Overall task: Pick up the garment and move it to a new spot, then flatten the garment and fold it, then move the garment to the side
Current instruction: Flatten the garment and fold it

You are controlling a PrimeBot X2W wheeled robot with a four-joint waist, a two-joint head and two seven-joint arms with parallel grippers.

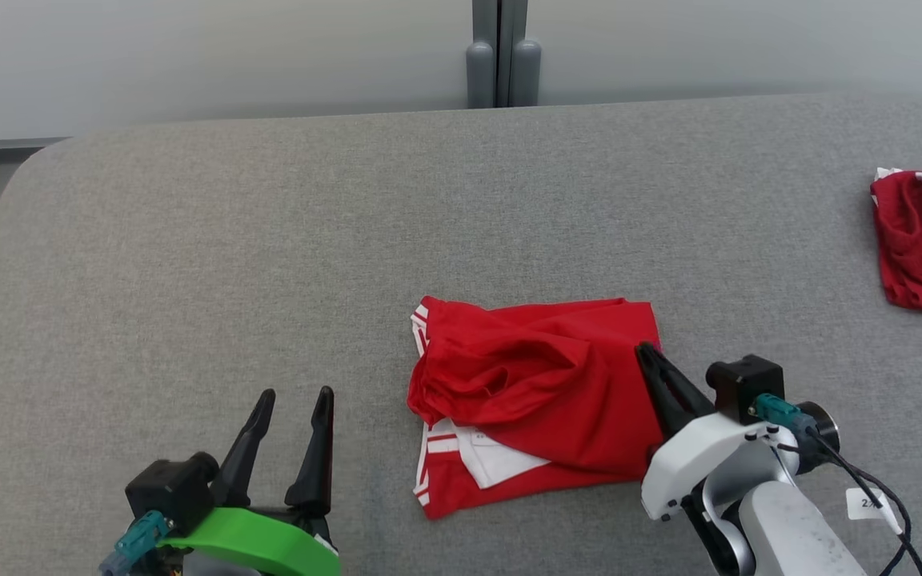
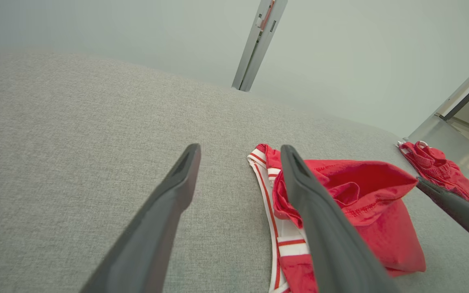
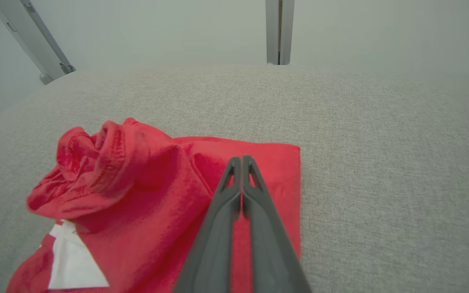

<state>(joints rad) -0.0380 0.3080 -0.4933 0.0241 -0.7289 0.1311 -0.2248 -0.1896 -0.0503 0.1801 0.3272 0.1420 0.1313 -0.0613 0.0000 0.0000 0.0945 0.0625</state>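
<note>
**Status: garment partly folded at table centre, right fingers shut at its edge**

The red garment (image 1: pixel 541 384) with white striped trim lies on the grey fabric-covered table (image 1: pixel 269 240), slightly right of centre and near the robot's side. It is bunched and loosely doubled over. A white inner panel is exposed at its lower left, and a rumpled fold rises along its left half.

The left gripper (image 1: pixel 297 394) hovers over bare table at the lower left, well apart from the garment. Its fingers are spread apart with nothing between them. In the left wrist view, the garment (image 2: pixel 360 183) lies beyond and to the right of that gripper (image 2: pixel 239 149).

The right gripper (image 1: pixel 643 350) is positioned at the garment's right edge. In the right wrist view, its fingers (image 3: pixel 241 158) are pressed together over the flat red cloth (image 3: pixel 145 183). No fabric is visible between them.

A second red-and-white garment (image 1: pixel 921 240) lies at the table's far right edge.
</note>
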